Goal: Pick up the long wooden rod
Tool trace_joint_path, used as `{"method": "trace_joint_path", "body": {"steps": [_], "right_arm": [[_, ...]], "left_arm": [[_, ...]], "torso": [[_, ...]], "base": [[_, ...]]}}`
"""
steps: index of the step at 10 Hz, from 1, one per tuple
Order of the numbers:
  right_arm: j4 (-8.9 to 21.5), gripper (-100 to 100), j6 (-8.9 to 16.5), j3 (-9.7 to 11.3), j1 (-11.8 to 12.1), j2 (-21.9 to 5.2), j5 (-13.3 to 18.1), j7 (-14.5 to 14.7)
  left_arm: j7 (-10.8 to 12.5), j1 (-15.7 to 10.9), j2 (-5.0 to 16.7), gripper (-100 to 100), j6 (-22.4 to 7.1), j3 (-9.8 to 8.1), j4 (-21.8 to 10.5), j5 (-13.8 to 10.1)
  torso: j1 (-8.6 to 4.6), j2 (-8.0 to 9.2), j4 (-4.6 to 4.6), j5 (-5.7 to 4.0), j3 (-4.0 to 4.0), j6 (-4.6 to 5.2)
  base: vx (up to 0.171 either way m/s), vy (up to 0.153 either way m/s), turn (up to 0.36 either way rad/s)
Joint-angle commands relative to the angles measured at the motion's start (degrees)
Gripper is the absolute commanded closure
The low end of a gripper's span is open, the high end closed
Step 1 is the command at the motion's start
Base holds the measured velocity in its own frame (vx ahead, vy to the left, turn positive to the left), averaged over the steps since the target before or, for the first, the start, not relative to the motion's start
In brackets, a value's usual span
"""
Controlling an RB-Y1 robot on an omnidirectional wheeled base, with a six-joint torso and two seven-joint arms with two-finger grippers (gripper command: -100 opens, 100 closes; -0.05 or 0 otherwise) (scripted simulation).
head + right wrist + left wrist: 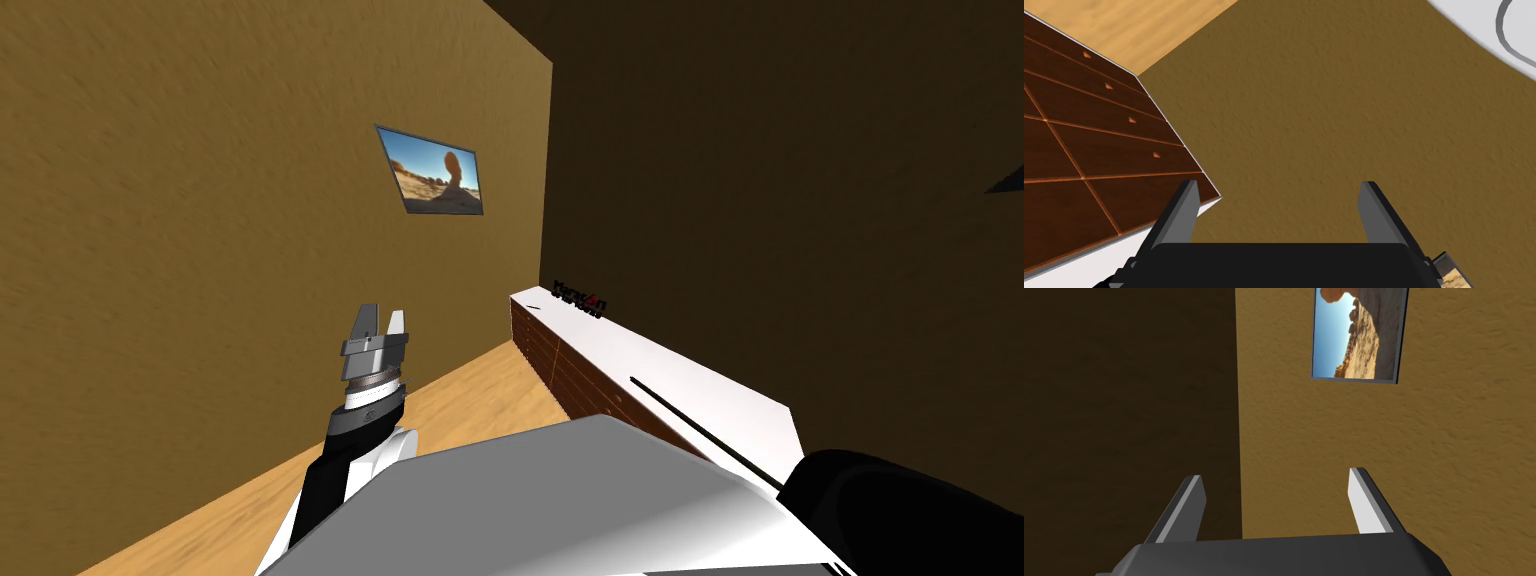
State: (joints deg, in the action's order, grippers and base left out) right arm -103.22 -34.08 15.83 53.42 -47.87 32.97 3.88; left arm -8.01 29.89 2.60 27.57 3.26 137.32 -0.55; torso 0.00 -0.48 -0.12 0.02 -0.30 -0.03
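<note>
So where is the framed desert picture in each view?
Head view: framed desert picture on the brown wall, beyond the left pincer.
Left wrist view: on that wall, beyond the open pincer.
Right wrist view: a sandy frame corner beside the right pincer, probably it.
Shared landmark: the brown wall.

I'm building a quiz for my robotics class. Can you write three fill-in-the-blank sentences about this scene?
1. The thin dark rod lies on the dresser, whose top is ____.
2. The fingers of the left gripper and of the right gripper are ____.
3. The drawer fronts are dark ____.
Missing words: white; open; brown.
</note>
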Motion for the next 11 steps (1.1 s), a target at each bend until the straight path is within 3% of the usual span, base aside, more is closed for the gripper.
{"method": "trace_joint_path", "body": {"steps": [1,4,7,9,11], "right_arm": [[2.8,-100,1.3,0.2,2.2,-2.7,2.0,-0.4],[7.6,-100,2.7,0.5,6.2,-6.9,5.3,-0.2],[10.0,-100,3.5,0.5,8.0,-8.8,6.7,0.0],[13.7,-100,5.3,0.5,11.2,-12.0,9.4,0.3],[14.4,-100,5.3,0.5,11.2,-12.2,9.4,0.3]], "left_arm": [[0.0,0.0,0.0,0,0.0,0.00,0.0,0.0],[0.0,0.0,0.0,0,0.0,0.00,0.0,0.0],[0.0,0.0,0.0,0,0.0,0.00,0.0,0.0],[0.0,0.0,0.0,0,0.0,0.00,0.0,0.0],[0.0,0.0,0.0,0,0.0,-0.01,0.0,0.0]], "torso": [[0.00,0.00,0.00,0.00,0.00,0.00],[0.04,-0.05,-0.02,0.00,-0.04,0.02],[-0.04,0.13,0.03,-0.01,0.08,0.01],[-0.11,0.10,0.03,-0.02,0.06,-0.01],[-0.25,0.01,0.00,-0.06,0.00,-0.01]], "base": [[0.124,0.017,0.046],[0.145,0.027,0.037],[0.083,0.002,0.033],[0.133,-0.034,0.074],[0.079,-0.037,0.029]]}}
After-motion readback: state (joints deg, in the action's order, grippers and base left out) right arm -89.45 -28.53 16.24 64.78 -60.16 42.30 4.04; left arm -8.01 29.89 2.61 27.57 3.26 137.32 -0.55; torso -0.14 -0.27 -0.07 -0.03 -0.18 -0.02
